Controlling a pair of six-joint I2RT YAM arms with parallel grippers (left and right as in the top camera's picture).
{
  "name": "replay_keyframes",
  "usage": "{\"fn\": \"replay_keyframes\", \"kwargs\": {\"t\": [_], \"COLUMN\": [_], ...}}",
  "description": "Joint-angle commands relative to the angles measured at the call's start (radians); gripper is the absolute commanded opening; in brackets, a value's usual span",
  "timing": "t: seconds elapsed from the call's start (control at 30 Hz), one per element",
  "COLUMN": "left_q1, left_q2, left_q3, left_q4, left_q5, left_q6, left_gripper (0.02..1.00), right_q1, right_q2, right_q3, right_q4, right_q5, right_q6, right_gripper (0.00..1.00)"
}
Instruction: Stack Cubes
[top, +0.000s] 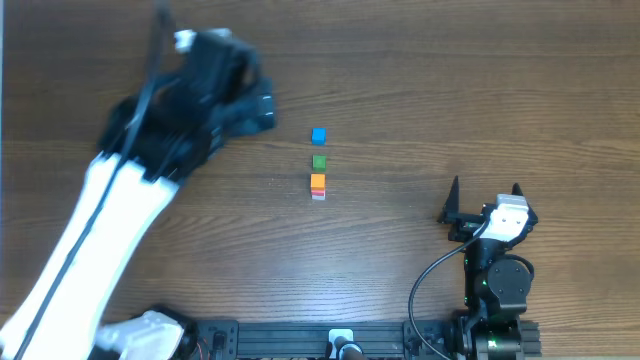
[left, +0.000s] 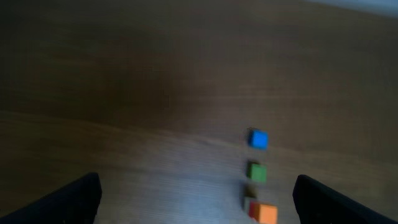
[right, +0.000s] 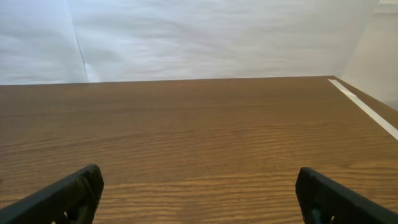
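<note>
Small cubes lie in a line on the wooden table: a blue cube (top: 318, 136) farthest back, a green cube (top: 319, 162) in the middle, and an orange cube (top: 318, 182) resting on a red cube (top: 318, 195). From the left wrist, the blue cube (left: 258, 139), green cube (left: 256, 172) and orange cube (left: 267, 213) show ahead of the fingers. My left gripper (top: 262, 105) hangs raised to the left of the cubes, open and empty. My right gripper (top: 485, 195) rests open near the front right, far from the cubes.
The brown wooden table (top: 450, 80) stretches wide around the cubes. A white wall (right: 205, 37) stands beyond the table's far edge in the right wrist view.
</note>
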Motion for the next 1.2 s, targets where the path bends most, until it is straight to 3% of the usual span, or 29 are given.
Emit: {"fn": "replay_keyframes", "kwargs": {"t": [0.03,0.17,0.23,0.4,0.9,1.0,1.2], "left_q1": [0.120,0.244,0.289,0.349,0.398,0.397,0.396], "left_q2": [-0.209,-0.422,-0.521,-0.720,-1.054,-1.133,-1.224], "left_q3": [-0.198,-0.397,-0.487,-0.676,-1.040,-1.081,-1.143], "left_q4": [0.065,0.204,0.263,0.386,0.497,0.515,0.539], "left_q5": [-0.063,0.097,0.132,0.137,0.119,0.135,0.256], "left_q6": [0.034,0.124,0.137,0.122,0.123,0.229,0.449], "left_gripper": [1.000,1.000,1.000,1.000,1.000,1.000,1.000], "right_q1": [0.000,0.000,0.000,0.000,0.000,0.000,0.000], "right_q2": [-0.011,-0.011,-0.011,-0.011,-0.011,-0.011,-0.011], "right_q3": [-0.009,-0.009,-0.009,-0.009,-0.009,-0.009,-0.009], "right_q4": [0.002,0.002,0.002,0.002,0.002,0.002,0.002], "right_q5": [-0.004,-0.004,-0.004,-0.004,-0.004,-0.004,-0.004], "right_q6": [-0.004,-0.004,-0.004,-0.004,-0.004,-0.004,-0.004], "right_gripper": [0.993,0.993,0.993,0.993,0.993,0.993,0.991]}}
